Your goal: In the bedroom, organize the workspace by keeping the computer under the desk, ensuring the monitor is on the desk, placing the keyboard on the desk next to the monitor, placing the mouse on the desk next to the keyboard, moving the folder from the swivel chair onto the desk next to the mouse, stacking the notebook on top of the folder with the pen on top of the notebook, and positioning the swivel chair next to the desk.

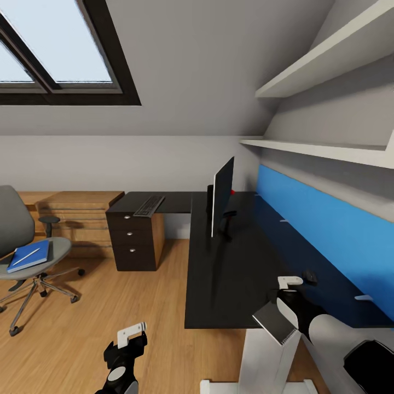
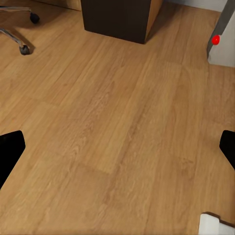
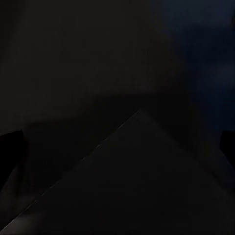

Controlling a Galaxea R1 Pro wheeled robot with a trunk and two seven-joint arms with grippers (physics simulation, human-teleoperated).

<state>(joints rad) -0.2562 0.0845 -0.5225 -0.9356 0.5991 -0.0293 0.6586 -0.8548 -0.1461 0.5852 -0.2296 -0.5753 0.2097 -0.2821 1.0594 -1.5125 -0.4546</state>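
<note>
Head view: no legible writing; right hand (image 1: pixel 284 306) open above grey notebook (image 1: pixel 273 322) at desk's edge; left hand (image 1: pixel 130 335) released.

1. Light wood floor (image 2: pixel 117 127) is filling most of the left wrist view, its planks running diagonally.
2. The left gripper's dark fingertips (image 2: pixel 10 152) are showing at both side edges, spread wide apart with only floor between them.
3. A dark drawer unit (image 2: pixel 117 19) is standing on the floor beyond them.
4. The swivel chair's castors (image 2: pixel 24 48) are resting nearby.
5. A grey case with a red light (image 2: pixel 215 39), possibly the computer, is showing at one edge.
</note>
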